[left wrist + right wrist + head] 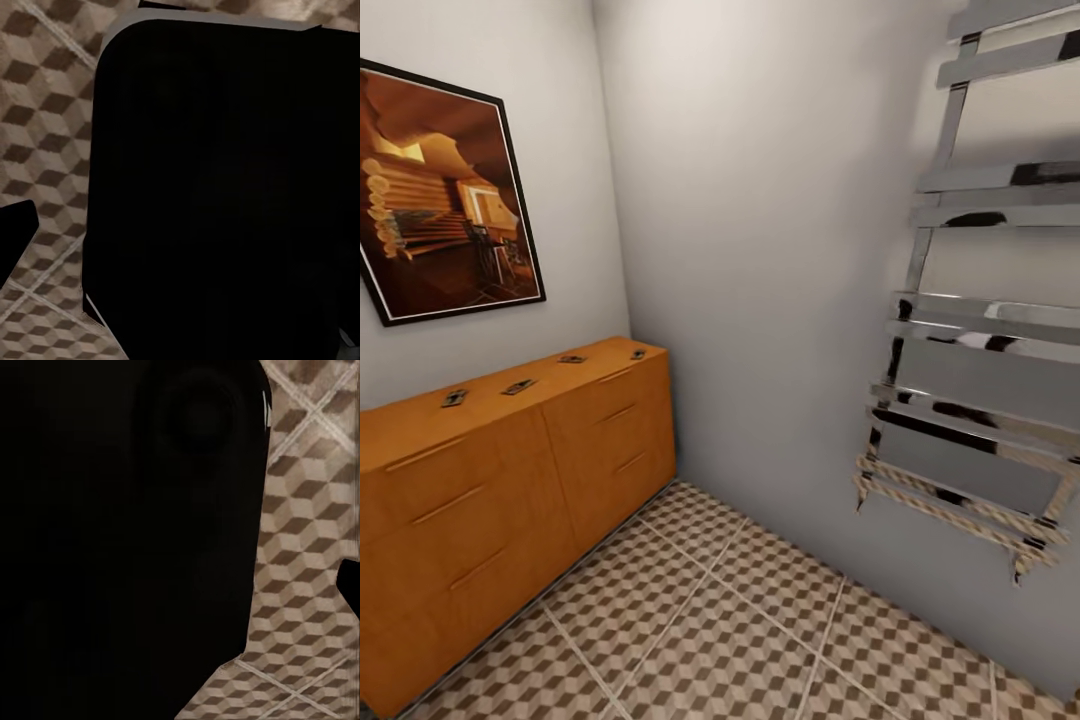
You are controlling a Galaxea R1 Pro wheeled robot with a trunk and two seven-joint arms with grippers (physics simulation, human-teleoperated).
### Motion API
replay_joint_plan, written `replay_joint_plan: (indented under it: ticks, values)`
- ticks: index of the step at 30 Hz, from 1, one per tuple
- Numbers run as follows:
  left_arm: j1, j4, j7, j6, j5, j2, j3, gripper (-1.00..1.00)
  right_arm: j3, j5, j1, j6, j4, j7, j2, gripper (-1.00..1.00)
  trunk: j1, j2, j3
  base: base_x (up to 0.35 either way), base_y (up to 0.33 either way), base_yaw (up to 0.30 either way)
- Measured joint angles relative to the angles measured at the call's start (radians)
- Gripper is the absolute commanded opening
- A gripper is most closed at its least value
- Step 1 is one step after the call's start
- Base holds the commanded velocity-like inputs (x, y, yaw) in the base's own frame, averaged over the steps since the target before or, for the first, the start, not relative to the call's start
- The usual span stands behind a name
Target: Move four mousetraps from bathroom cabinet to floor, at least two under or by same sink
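Dark robot body close before both wrist cameras, one claw fingertip visible at the outer edge of each view

Soft, even light fills the room, with no hard shadows on the grey walls [760, 250]. The chrome ladder-shaped towel rail [980, 340] on the right shows patchy dark reflections. Straight lines stay straight toward the edges. Both wrist views are largely black and slightly blurred.

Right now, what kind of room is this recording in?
Probably a small bathroom corner: a chrome ladder-style towel rail on the right wall, cube-patterned floor tiles, and a low orange-brown cabinet with small mousetraps on top. No sink in view.
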Motion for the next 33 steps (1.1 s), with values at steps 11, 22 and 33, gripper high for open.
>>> replay_joint_plan:
  ticks: [11,22,33]
  values:
    - [0.000,0.000,0.000,0.000,0.000,0.000,0.000,1.00,0.000,0.000,0.000,0.000,0.000,-0.001,-0.001,1.00,0.000,0.000,0.000,0.254,0.000,0.264]
    - [0.000,0.000,0.000,-0.001,0.000,-0.001,0.000,1.00,0.001,0.002,0.000,-0.001,0.000,-0.001,-0.001,1.00,0.001,0.000,0.000,0.039,0.000,0.270]
    - [0.000,0.000,0.002,0.000,0.002,-0.001,0.000,1.00,0.000,0.002,0.000,-0.001,0.000,-0.001,-0.001,1.00,0.000,0.000,0.000,0.188,0.000,0.270]
